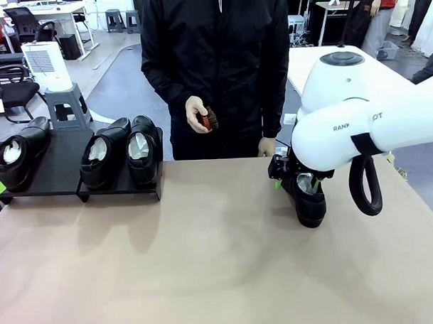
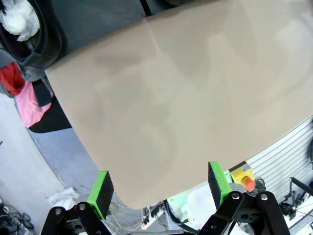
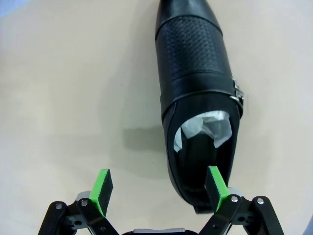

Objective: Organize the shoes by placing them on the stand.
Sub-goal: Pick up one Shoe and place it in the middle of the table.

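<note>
Standing on the stand at the desk's far left corner are three shoes; the fourth shoe waits under the spread right end effector.

A: Lighting condition? 
B: Bright, even, from overhead. The table shows soft, diffuse shadows; one lies left of the shoe, beyond the right gripper's fingertips.

A: Glare? 
B: Faint sheen on the shoe's toe.

A: Distortion? 
B: The left wrist view bends the table edge into a curve beyond the left gripper. Focus is sharp throughout.
</note>
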Available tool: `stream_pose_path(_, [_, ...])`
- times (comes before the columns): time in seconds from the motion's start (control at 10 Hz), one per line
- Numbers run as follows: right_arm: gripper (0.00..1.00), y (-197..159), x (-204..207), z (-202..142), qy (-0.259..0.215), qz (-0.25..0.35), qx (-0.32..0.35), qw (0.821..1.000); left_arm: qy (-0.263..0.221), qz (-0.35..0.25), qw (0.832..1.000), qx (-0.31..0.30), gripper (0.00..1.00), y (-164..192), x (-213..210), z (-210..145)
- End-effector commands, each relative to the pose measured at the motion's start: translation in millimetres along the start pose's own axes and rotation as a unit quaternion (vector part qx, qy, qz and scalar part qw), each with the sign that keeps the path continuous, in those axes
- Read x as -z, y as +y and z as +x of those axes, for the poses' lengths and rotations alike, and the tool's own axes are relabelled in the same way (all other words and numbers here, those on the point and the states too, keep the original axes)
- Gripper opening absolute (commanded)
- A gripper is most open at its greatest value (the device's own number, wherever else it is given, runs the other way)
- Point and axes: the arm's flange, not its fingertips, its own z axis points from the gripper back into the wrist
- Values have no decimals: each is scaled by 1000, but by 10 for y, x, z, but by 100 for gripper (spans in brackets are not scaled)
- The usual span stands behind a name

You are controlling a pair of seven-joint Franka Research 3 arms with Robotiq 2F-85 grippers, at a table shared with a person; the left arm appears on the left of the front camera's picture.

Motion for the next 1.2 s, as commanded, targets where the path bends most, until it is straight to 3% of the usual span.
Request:
stream_pose_path(0.0, [100, 145, 149, 103, -24, -21, 16, 999, -3, -5, 1000, -1, 100, -3, 20, -39])
stream_pose_path(0.3, [100, 229, 382, 116, -26, -38, 13, 999, -3, -5, 1000, -1, 100, -3, 20, -39])
stream_pose_path(0.4, [88, 221, 435, 115, -28, -43, 7, 999, -3, -5, 1000, -1, 100, -3, 20, -39])
stream_pose_path(0.8, [10, 191, 488, 104, -12, -42, 13, 999, -3, -5, 1000, -1, 100, -3, 20, -39])
stream_pose_path(0.9, [0, 177, 519, 104, -6, -42, 15, 999, -3, -5, 1000, -1, 100, -3, 20, -39])
stream_pose_path(1.1, [0, 164, 528, 108, -3, -40, 14, 999, -3, -5, 1000, -1, 100, -3, 20, -39])
